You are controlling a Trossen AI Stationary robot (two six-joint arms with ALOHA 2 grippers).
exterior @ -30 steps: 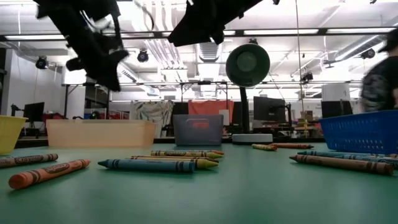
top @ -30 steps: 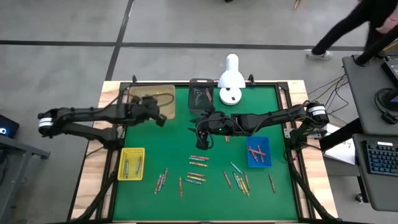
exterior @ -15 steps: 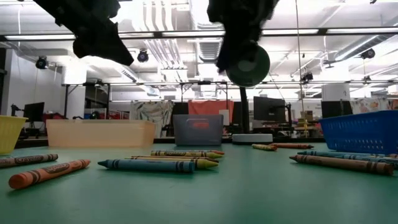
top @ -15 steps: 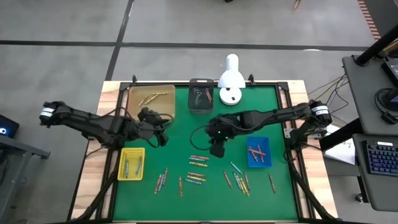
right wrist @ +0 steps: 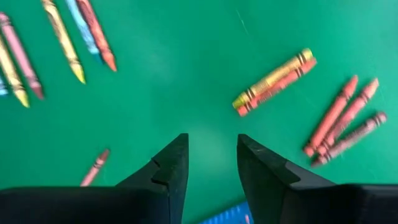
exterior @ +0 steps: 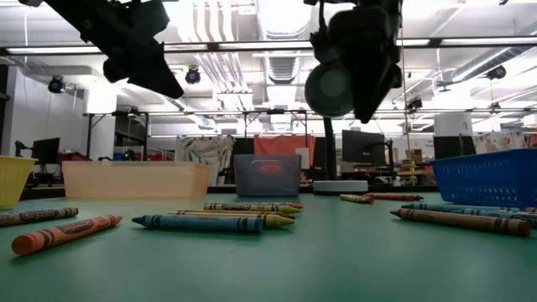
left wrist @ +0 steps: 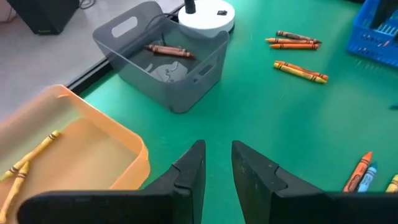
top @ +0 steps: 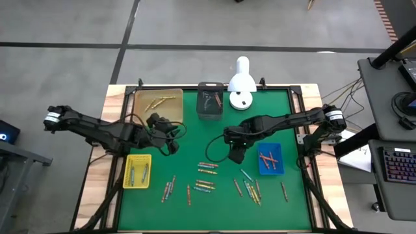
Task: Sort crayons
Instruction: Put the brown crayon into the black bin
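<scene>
Hovering mid-table, the right gripper hangs empty, fingers parted, above the loose crayons scattered across the near mat. Left gripper waits narrowly parted, empty, between orange tray and yellow tray; blue tray sits right.

Surface: you see a green mat on a wooden top.
Orange tray: at your far left corner.
Grey bin: far edge, middle, just beside the lamp.
White lamp: its round base sits on the far edge.
Yellow tray: near left edge.
Blue tray: right side.
Keyboard: on the side desk, off to your right.
</scene>
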